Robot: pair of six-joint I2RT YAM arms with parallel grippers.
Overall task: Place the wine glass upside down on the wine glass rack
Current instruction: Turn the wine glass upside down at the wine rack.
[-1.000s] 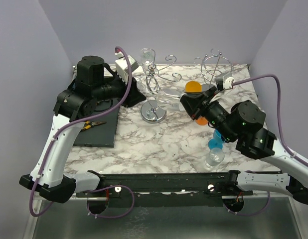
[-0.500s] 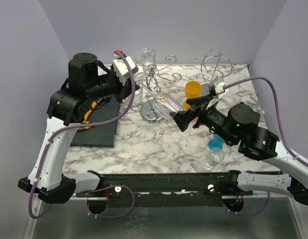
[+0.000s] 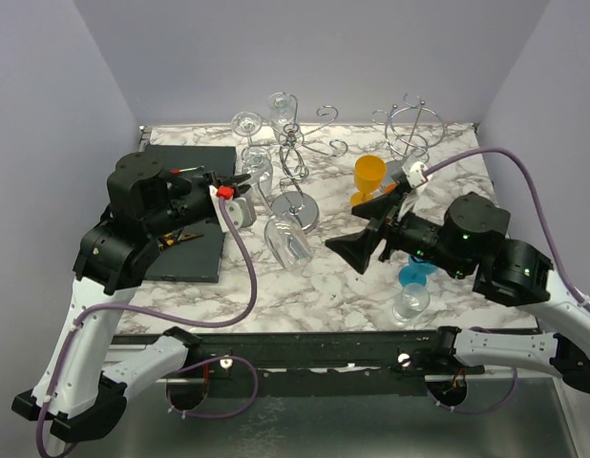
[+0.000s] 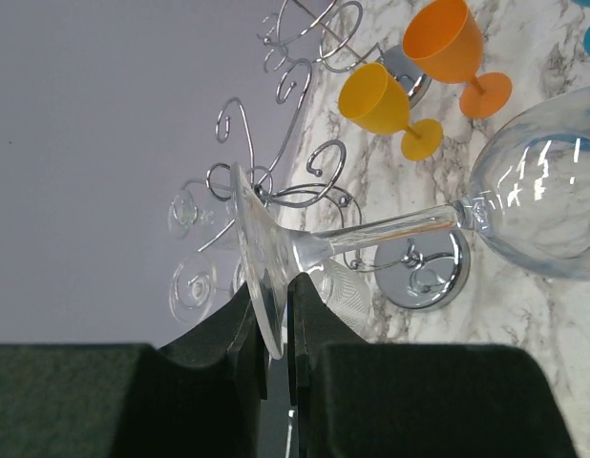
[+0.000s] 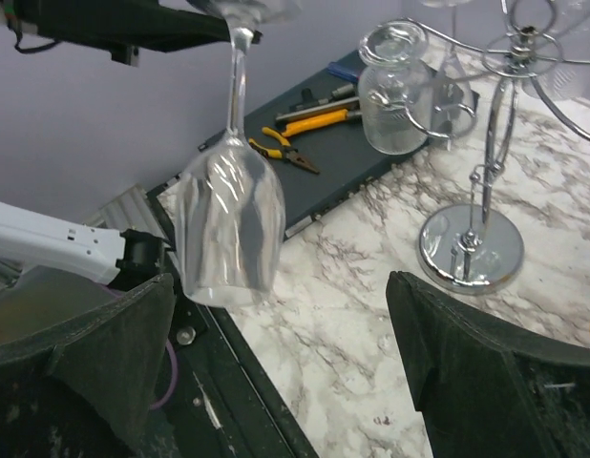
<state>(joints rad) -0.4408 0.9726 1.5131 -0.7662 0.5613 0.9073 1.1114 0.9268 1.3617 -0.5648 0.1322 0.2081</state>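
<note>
The wine glass (image 3: 287, 240) hangs bowl down over the marble table (image 3: 324, 286). Seen from above, its bowl sits at about 6 o'clock of the rack's round chrome base (image 3: 297, 215), near it but not on the rack. The left gripper (image 4: 276, 324) has its fingers pinched closed on the rim of the glass's foot. The stem and bowl hang free beyond them, as the left wrist view shows plainly. The right gripper (image 3: 355, 250) stands at 3 o'clock of the bowl with its fingers spread wide, holding nothing and clear of the glass.

The glass is already turned over, so the step in hand looks like the carry to the rack (image 3: 305, 153). Two other glasses (image 3: 245, 122) hang at the rack's 10 and 11 o'clock side. The curled wire arm (image 3: 335, 145) at about 2 o'clock appears free, though whether a nearer arm is also free cannot be told.

The next move probably calls for raising the foot to the height of a free arm. The stem would then slide sideways into the wire loop until the foot rests on it. The grip is on the rim alone, so the bowl may swing. A slow approach that keeps the bowl off the centre post and the hanging glasses seems wise before the fingers let go.
</note>
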